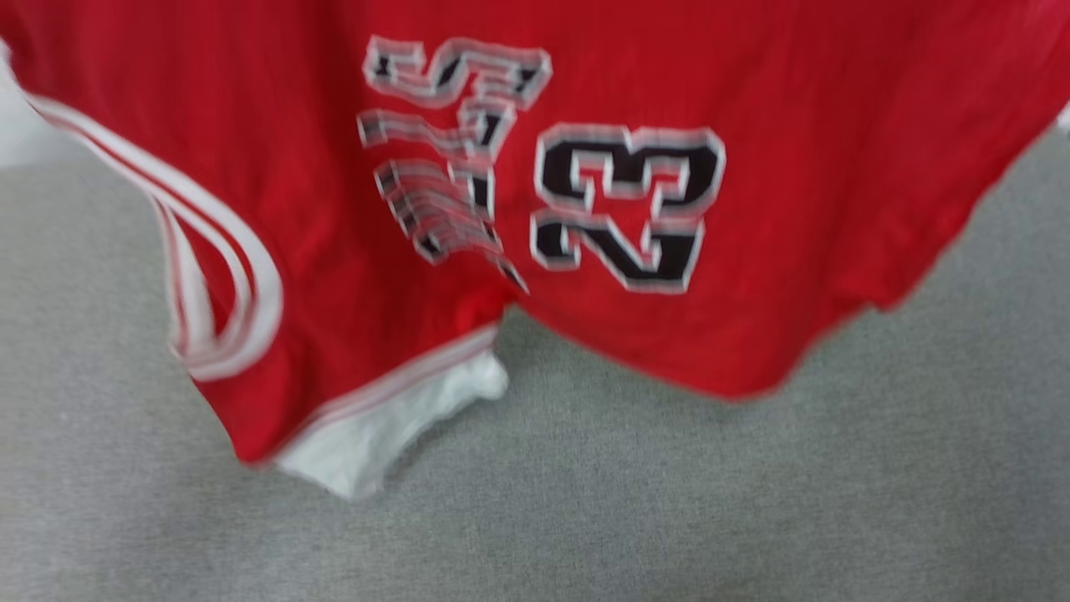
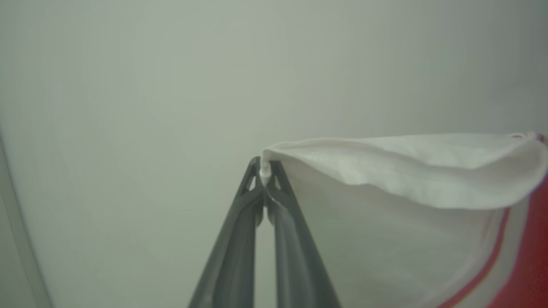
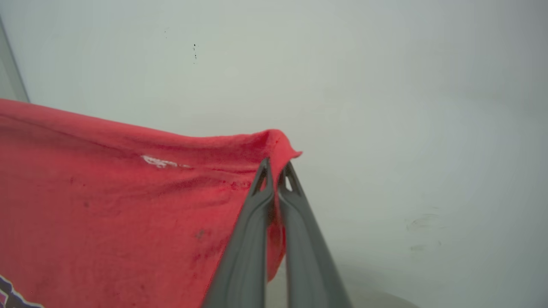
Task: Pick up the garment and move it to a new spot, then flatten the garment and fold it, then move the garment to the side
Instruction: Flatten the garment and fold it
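The garment (image 1: 635, 100), a red jersey shirt with a black, white-outlined number print, hangs blurred across the top of the head view above a grey surface (image 1: 669, 502). A white sleeve (image 1: 376, 435) and striped trim dangle at its lower left. In the left wrist view my left gripper (image 2: 264, 169) is shut on the edge of a white sleeve (image 2: 406, 167). In the right wrist view my right gripper (image 3: 275, 167) is shut on a corner of the red cloth (image 3: 107, 192). The garment stretches between the two grippers.
The grey surface lies below the hanging shirt. A pale plain wall (image 3: 385, 85) stands behind both grippers in the wrist views, with a few small dark specks (image 3: 195, 49) on it.
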